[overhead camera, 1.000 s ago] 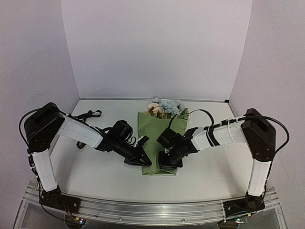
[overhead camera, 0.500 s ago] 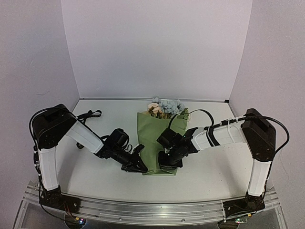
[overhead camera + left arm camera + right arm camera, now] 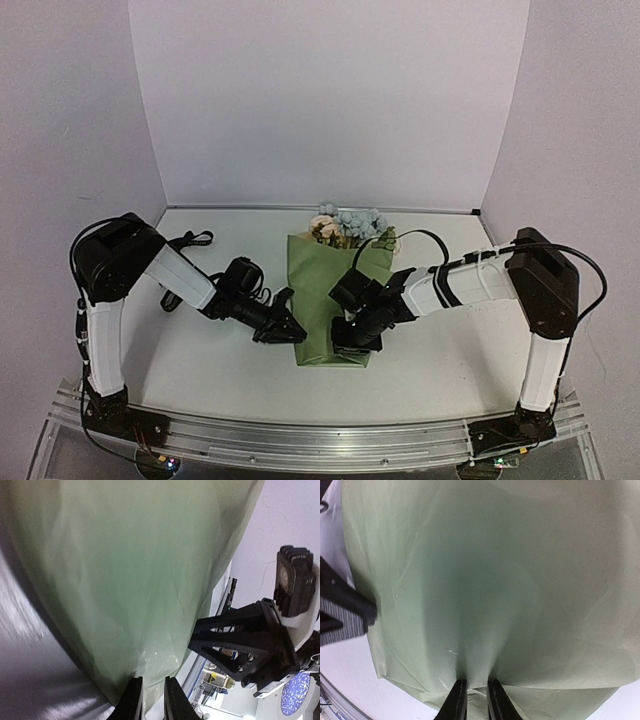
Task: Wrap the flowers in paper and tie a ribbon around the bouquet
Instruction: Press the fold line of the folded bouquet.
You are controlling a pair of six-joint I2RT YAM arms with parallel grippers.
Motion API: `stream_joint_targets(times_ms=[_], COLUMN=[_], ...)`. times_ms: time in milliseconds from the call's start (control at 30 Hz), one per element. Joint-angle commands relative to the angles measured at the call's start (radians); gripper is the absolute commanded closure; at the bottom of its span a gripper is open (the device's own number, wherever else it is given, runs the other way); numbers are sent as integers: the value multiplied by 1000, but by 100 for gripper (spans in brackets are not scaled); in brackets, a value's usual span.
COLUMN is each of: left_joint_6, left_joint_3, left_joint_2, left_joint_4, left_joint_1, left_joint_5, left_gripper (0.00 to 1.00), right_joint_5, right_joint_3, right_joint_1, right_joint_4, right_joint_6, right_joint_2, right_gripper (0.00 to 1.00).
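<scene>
Overhead view faces forward; both wrists hug the paper.

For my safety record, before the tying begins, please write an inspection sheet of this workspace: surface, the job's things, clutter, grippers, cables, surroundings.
Surface: white table, no spills seen.
Job's things: green paper folded around the flowers, whose heads stick out at the far end; black looped strip at far left, probably the ribbon, apart from the paper.
Clutter: nothing seen.
Grippers: right gripper pinches the paper's near end; left gripper nearly closed at the paper's left edge, grip unclear.
Cables: black cable arches over the right arm.
Surroundings: pale walls on three sides; metal rail at the near edge.
</scene>
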Motion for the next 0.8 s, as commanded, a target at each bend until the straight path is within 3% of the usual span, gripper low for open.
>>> stream_joint_targets(times_ms=[0, 767], left_joint_6=[-26, -103], left_joint_3=[76, 451], left_joint_2=[51, 274], left_joint_4=[-12, -69], left_joint_1=[33, 216], left_joint_5=[-41, -75], left_gripper=[84, 83], right_joint_5=[28, 2], right_joint_3=[-48, -75], right_joint_1=[5, 6], right_joint_4=[-47, -47], right_joint_6=[-18, -42], right_joint_2=[49, 35], right_gripper=[85, 85])
